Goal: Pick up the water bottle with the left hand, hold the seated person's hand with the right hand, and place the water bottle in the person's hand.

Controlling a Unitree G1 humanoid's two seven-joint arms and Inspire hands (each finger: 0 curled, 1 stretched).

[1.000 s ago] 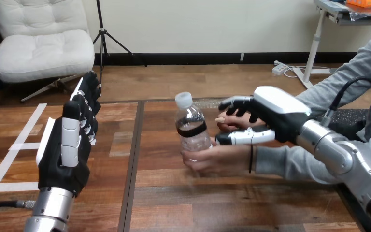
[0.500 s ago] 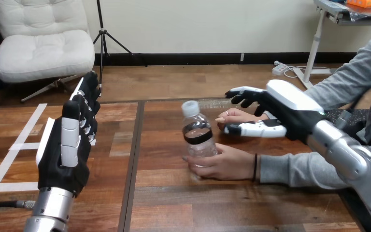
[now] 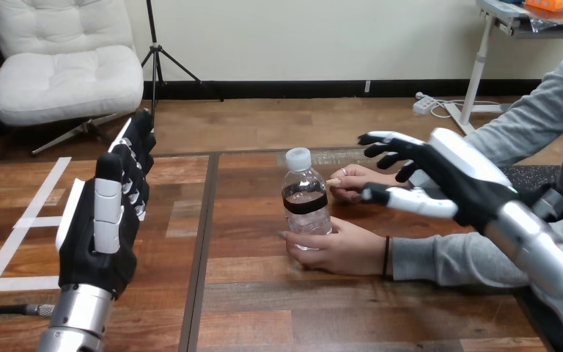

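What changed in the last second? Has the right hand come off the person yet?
The right hand drew back to the right, away from the person's far hand, fingers spread, holding nothing. The water bottle, held by the person's near hand, shifted slightly right with it. The left hand stayed raised and open at the left.

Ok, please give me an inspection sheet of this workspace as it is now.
Surface: wooden table, planks with dark seams.
Job's things: water bottle upright, the person's nearer hand curled round its lower part; the person's farther hand lies behind it.
Clutter: white tape strips on the table's left.
Hands: left hand raised and open, apart from the bottle; right hand open above the person's farther hand, holding nothing.
Cables: black cable at the left arm; white cord by the power strip on the floor at the back right.
Surroundings: person's arms enter from the right.
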